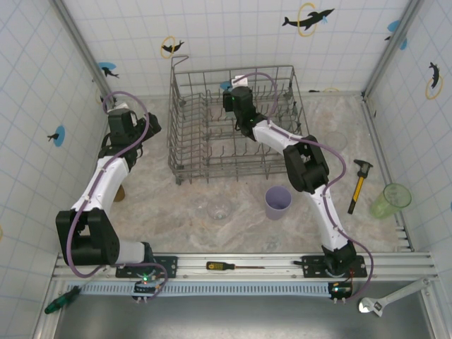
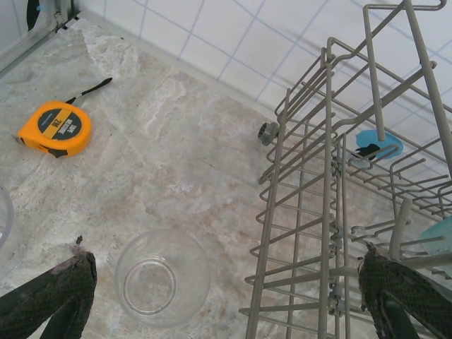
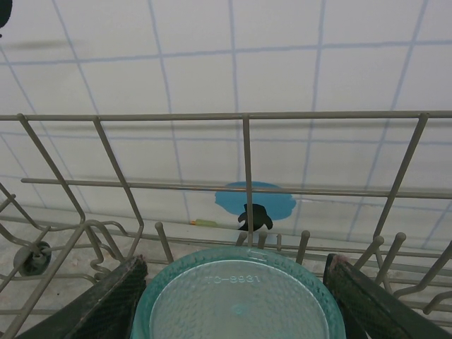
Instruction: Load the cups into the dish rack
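Note:
The grey wire dish rack stands at the back middle of the table. My right gripper reaches into it and is shut on a teal cup held upside down, its base facing the camera, with a finger pressed on each side. My left gripper hangs open to the left of the rack, above a clear cup that lies on the table between its fingers. A lavender cup and another clear cup stand in front of the rack. A pale green cup stands at the right.
An orange tape measure lies left of the rack near the wall. A hammer lies at the right. An amber cup peeks out beside the left arm. A screwdriver and a wrench lie by the near rail.

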### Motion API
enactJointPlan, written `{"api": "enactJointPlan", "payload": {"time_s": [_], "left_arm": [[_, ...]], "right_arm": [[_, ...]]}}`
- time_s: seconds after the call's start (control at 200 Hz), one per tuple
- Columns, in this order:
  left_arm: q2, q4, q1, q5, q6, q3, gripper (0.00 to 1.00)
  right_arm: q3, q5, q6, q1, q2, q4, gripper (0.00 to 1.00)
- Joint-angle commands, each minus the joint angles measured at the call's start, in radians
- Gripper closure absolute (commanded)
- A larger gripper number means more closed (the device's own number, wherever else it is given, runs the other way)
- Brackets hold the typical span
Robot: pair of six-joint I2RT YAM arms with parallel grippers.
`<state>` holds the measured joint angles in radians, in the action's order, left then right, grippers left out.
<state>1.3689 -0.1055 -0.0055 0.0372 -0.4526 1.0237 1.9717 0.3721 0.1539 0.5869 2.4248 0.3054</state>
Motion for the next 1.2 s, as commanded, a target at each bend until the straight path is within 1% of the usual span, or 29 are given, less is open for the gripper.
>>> {"api": "enactJointPlan", "payload": {"time_s": [0.0, 0.385, 0.616, 0.991, 1.196], "left_arm": [[0.002, -0.006, 0.003, 0.008, -0.011, 0.000, 0.02], [-0.002, -0.004, 0.003, 0.008, -0.011, -0.001, 0.02], [-0.007, -0.004, 0.004, 0.010, -0.012, -0.001, 0.02], [-0.007, -0.003, 0.002, 0.013, -0.013, -0.002, 0.02], [-0.005, -0.003, 0.004, 0.020, -0.014, -0.001, 0.02]], "right_arm": [[0.055, -0.001, 0.025, 0.011, -0.033, 0.053, 0.59], [0.094, 0.046, -0.017, 0.021, -0.089, 0.111, 0.60], [0.121, 0.056, -0.050, 0.053, -0.107, 0.098, 0.60], [0.113, 0.083, -0.050, 0.064, -0.044, 0.071, 0.60], [0.113, 0.083, -0.050, 0.053, -0.026, 0.075, 0.60]]}}
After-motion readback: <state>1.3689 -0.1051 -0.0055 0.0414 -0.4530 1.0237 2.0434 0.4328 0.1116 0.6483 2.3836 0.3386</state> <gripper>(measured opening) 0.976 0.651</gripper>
